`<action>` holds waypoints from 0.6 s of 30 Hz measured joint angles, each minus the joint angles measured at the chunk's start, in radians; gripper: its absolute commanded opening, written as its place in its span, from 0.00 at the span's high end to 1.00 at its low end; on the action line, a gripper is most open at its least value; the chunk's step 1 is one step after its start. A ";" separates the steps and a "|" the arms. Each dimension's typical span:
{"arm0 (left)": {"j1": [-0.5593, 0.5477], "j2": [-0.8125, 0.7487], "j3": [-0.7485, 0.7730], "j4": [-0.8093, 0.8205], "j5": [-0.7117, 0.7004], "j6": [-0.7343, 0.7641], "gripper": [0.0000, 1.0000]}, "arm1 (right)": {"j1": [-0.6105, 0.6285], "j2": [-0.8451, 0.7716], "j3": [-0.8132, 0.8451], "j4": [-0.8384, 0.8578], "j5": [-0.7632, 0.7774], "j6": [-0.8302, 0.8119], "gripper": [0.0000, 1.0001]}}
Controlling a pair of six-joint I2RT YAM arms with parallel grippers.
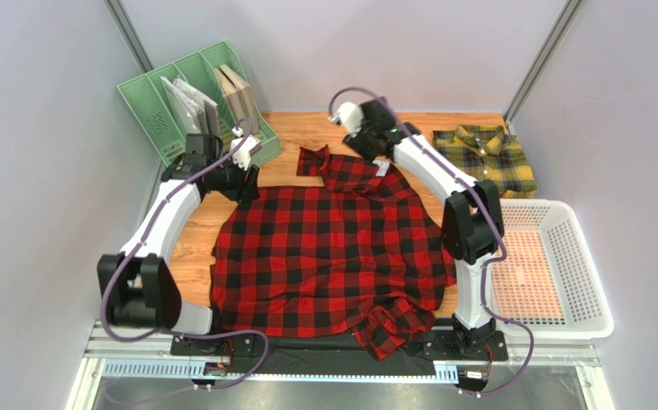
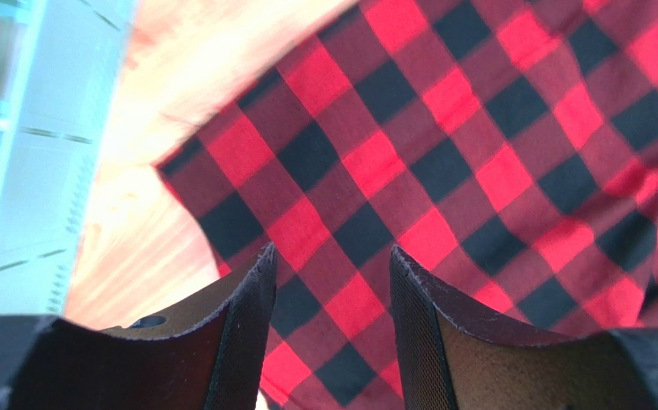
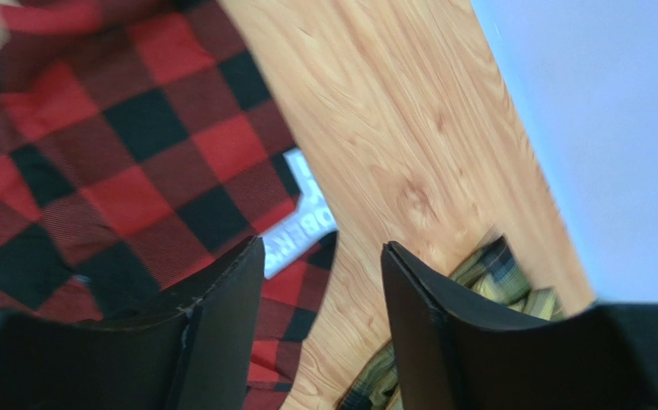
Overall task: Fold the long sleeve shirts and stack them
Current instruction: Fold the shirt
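Observation:
The red-and-black check shirt (image 1: 332, 248) lies spread across the wooden table (image 1: 306, 128), with a sleeve bunched at its near edge and the other sleeve at the far side. The yellow-and-green check shirt (image 1: 486, 158) lies folded at the back right. My left gripper (image 1: 242, 175) hovers open over the red shirt's far left corner (image 2: 443, 171), with nothing between its fingers. My right gripper (image 1: 375, 145) stands open above the red shirt's far edge (image 3: 135, 171), near a white label (image 3: 302, 222). The yellow shirt (image 3: 495, 273) shows just beyond its right finger.
A green file rack (image 1: 195, 98) holding books and papers stands at the back left, close to my left arm. A white plastic basket (image 1: 555, 265) sits at the right. Grey walls close in the table on three sides.

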 measured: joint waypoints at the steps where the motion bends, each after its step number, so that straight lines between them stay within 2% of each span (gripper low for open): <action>1: 0.000 0.023 0.016 -0.022 0.005 0.012 0.44 | -0.044 0.000 0.026 -0.024 -0.042 0.026 0.46; 5: 0.000 0.204 0.147 -0.121 0.008 0.086 0.46 | -0.194 0.023 0.104 -0.133 -0.191 0.106 0.50; 9: 0.000 0.388 0.274 -0.192 -0.025 0.162 0.46 | -0.303 0.129 0.197 -0.245 -0.325 0.168 0.53; 12: 0.000 0.484 0.344 -0.231 -0.067 0.212 0.46 | -0.333 0.206 0.207 -0.304 -0.379 0.195 0.53; 18: 0.000 0.574 0.420 -0.261 -0.135 0.265 0.47 | -0.332 0.283 0.190 -0.366 -0.401 0.206 0.54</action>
